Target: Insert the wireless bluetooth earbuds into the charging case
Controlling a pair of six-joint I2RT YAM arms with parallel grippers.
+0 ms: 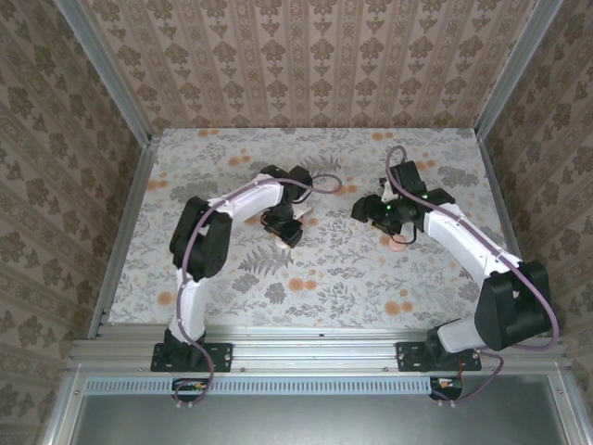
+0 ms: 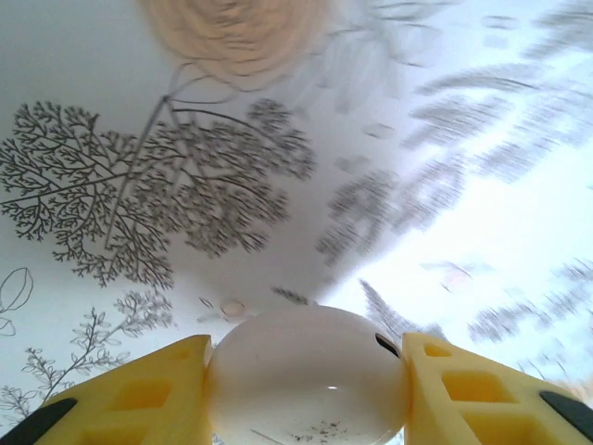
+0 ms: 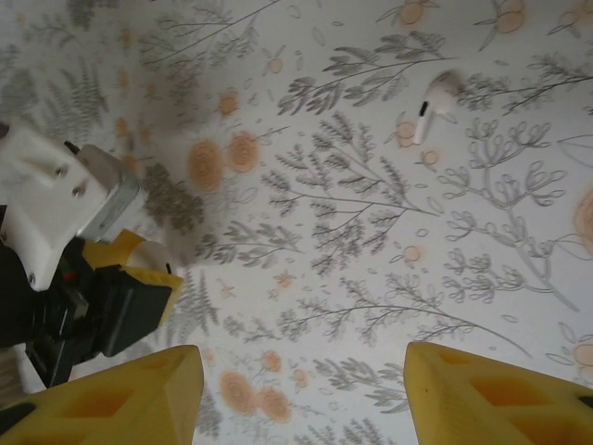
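A white, rounded charging case [image 2: 306, 385] sits between the yellow fingers [image 2: 148, 394] of my left gripper [image 2: 306, 371], which press on both of its sides just above the floral tabletop. In the top view the left gripper [image 1: 285, 226] points down near the table's middle. My right gripper [image 1: 368, 209] hovers to its right, with its jaws wide apart over bare table in the right wrist view [image 3: 304, 389]. One small white earbud [image 3: 434, 104] with a short stem lies on the table ahead of the right gripper, well clear of its fingers.
The floral table surface [image 1: 324, 278] is walled by patterned panels with metal rails [image 1: 120, 232] at the sides. The left arm's wrist and gripper [image 3: 83, 278] stand close to the left of my right gripper.
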